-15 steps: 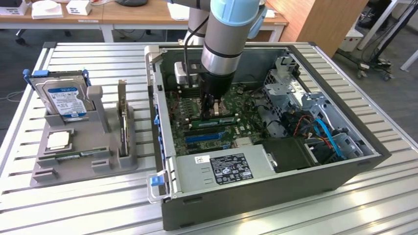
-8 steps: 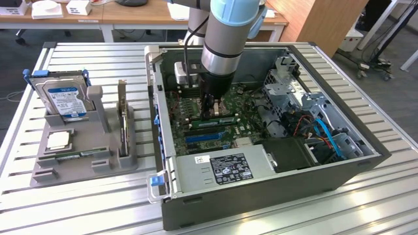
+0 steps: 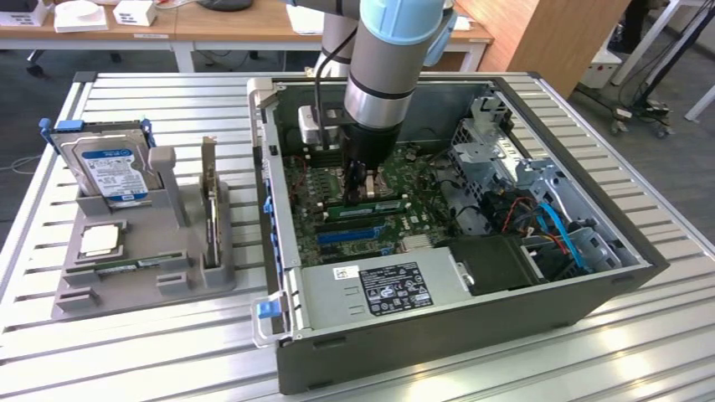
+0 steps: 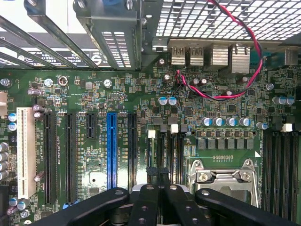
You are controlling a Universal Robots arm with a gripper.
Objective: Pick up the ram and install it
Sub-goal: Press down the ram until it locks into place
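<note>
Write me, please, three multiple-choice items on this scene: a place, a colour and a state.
1. Where is the hard drive? A in the grey holder, at the exterior view's left of the computer case; B inside the case; C on the floor.
2. The twisted cable over the motherboard is: A yellow; B red and black; C white.
3. The gripper is: A wide open; B clamped on the drive; C shut.
Key: 1 A, it stands in the holder; 2 B, both strands show; 3 C, its fingers meet.
</note>
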